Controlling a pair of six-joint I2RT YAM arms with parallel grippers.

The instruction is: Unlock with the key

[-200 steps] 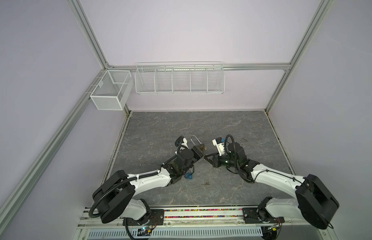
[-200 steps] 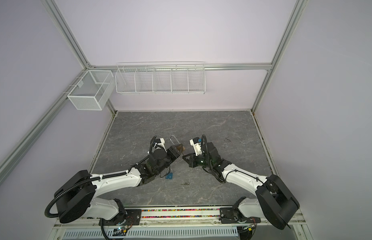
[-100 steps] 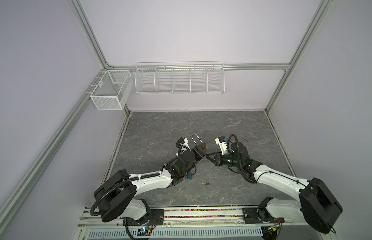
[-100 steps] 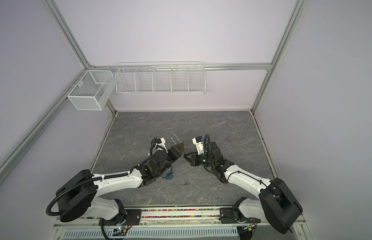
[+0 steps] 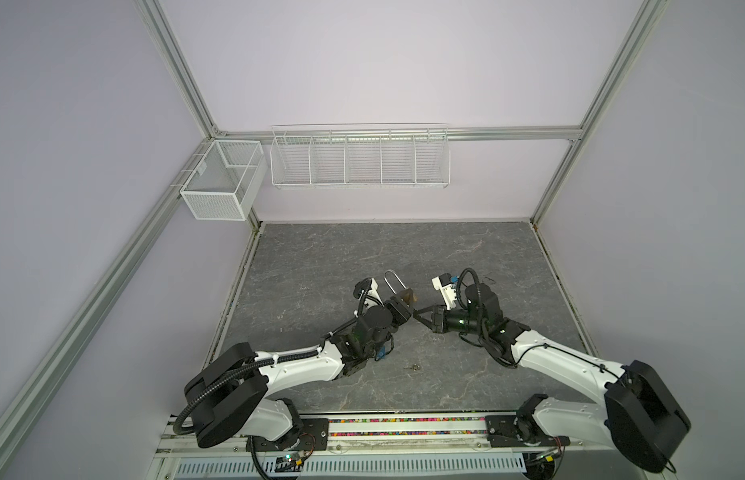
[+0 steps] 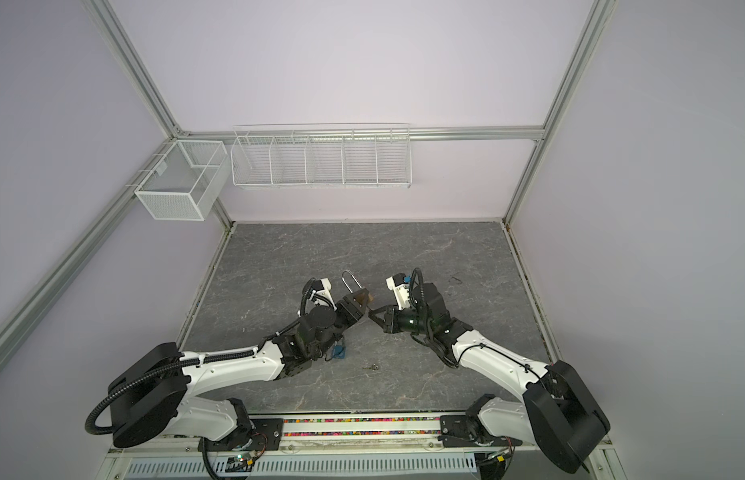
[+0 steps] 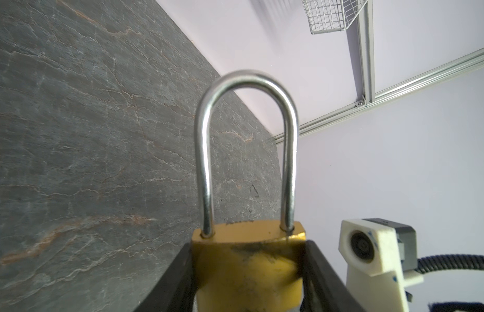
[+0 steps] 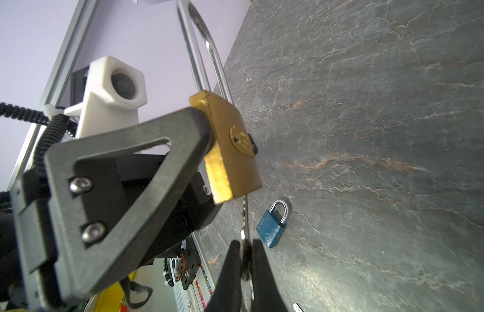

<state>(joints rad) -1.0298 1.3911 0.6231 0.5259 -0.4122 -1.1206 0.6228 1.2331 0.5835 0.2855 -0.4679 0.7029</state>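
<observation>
A brass padlock (image 5: 406, 297) (image 6: 362, 297) with a long steel shackle is held off the table, with my left gripper (image 5: 404, 308) (image 6: 358, 309) shut on its body. In the left wrist view the padlock (image 7: 249, 259) fills the space between the two black fingers (image 7: 178, 270). My right gripper (image 5: 416, 318) (image 6: 373, 319) (image 8: 245, 243) is shut on a small silver key (image 8: 245, 216). The key's blade points at the padlock (image 8: 232, 146) and its tip reaches the lock's bottom end. Whether the tip is inside the keyhole I cannot tell.
A small blue padlock (image 8: 273, 227) (image 6: 339, 352) lies on the grey stone-patterned table under the left wrist. A loose key (image 5: 413, 366) (image 6: 371, 366) lies nearer the front edge. A wire rack (image 5: 359, 160) and a mesh box (image 5: 221, 183) hang on the walls.
Both grippers have shifted slightly to the right. The brass padlock has hardly turned, and its shackle still points toward the back left. Both grips are unchanged.
</observation>
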